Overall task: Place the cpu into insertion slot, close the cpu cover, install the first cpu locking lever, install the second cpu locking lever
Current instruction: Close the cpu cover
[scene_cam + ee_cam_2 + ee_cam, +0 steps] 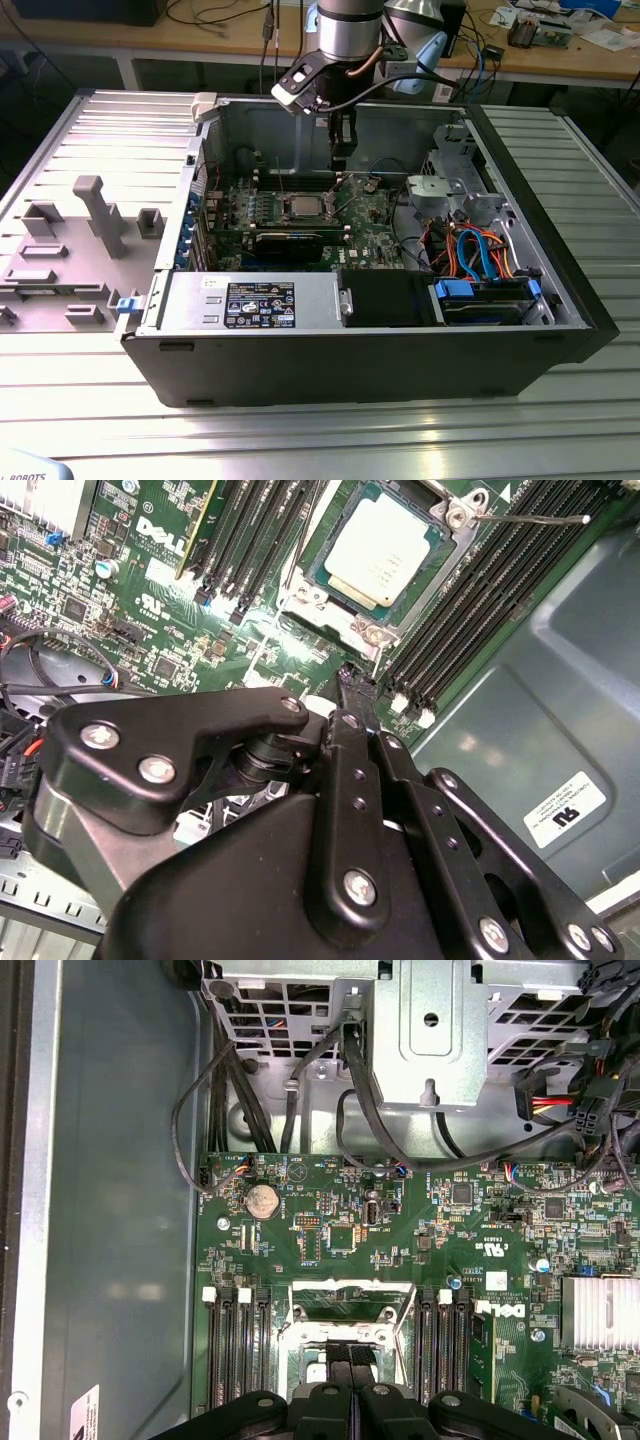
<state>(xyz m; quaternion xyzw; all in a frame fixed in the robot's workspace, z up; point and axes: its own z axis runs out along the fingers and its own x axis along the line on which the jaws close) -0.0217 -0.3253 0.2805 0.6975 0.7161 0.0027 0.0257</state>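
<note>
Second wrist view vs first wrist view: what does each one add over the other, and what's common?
Second wrist view adds: the full silver top of the cpu, seated in the insertion slot, and a thin wire lever sticking out over the memory slots. First wrist view adds: a coin cell and the perforated metal drive cage past the board's edge. In both wrist views: the green motherboard, the memory slots, a finned heatsink, and the fingers, closed together by the socket.
</note>
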